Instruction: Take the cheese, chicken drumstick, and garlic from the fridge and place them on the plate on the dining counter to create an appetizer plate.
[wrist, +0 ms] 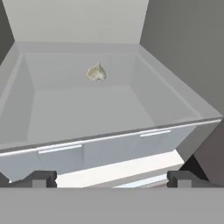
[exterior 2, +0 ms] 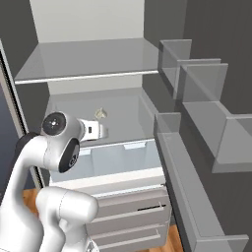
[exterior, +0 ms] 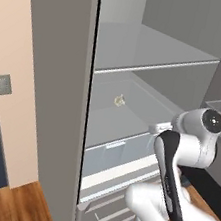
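Note:
The fridge (exterior: 58, 99) stands open in front of me. A small whitish garlic (wrist: 96, 72) lies toward the back of the pale middle shelf (exterior 2: 123, 115), also seen as the garlic (exterior: 119, 101) and the garlic (exterior 2: 100, 113). My gripper (wrist: 111, 178) is open, its two dark fingertips (wrist: 41, 178) far apart with nothing between them. It hovers in front of the clear drawers' front edge (wrist: 109, 146), well short of the garlic. My white hand (exterior 2: 93, 130) reaches in at that shelf's height. The cheese, chicken drumstick, plate and dining counter are out of view.
An upper shelf (exterior: 152, 51) spans the fridge above the garlic. Clear bluish drawers (exterior: 115, 154) and grey drawers with bar handles (exterior 2: 128, 206) sit below. Door bins (exterior 2: 206, 98) line the open door on the right. A peach wall (exterior: 18, 67) and wooden floor (exterior: 11, 203) lie left.

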Controlling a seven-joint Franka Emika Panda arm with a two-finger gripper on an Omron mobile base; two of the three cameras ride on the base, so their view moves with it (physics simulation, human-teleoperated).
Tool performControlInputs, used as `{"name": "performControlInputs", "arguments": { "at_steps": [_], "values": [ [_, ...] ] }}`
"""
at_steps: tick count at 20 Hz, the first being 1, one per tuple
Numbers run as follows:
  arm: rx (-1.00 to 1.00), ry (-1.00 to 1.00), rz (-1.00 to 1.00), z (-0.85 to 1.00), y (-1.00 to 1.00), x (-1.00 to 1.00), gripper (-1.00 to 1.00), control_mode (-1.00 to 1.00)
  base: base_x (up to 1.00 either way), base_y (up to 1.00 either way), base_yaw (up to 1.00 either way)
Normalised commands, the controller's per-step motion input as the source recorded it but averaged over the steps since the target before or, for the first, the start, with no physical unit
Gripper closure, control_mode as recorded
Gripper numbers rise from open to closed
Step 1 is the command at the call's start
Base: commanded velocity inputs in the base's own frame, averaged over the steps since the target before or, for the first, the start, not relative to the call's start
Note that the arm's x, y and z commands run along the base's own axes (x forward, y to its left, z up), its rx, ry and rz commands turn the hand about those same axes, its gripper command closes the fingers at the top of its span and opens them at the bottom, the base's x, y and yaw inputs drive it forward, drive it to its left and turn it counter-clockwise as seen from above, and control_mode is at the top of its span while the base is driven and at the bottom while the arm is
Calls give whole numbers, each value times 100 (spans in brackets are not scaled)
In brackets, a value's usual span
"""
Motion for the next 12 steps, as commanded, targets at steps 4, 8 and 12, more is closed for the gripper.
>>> {"name": "performControlInputs", "arguments": {
  "at_steps": [4,8,12],
  "values": [
    [0,-1,3,-22,17,30,-100,-100,0,0,0],
    [0,0,8,-7,16,66,-100,-100,0,0,0],
    [0,5,11,0,9,78,-100,-100,0,0,0]
  ]
}}
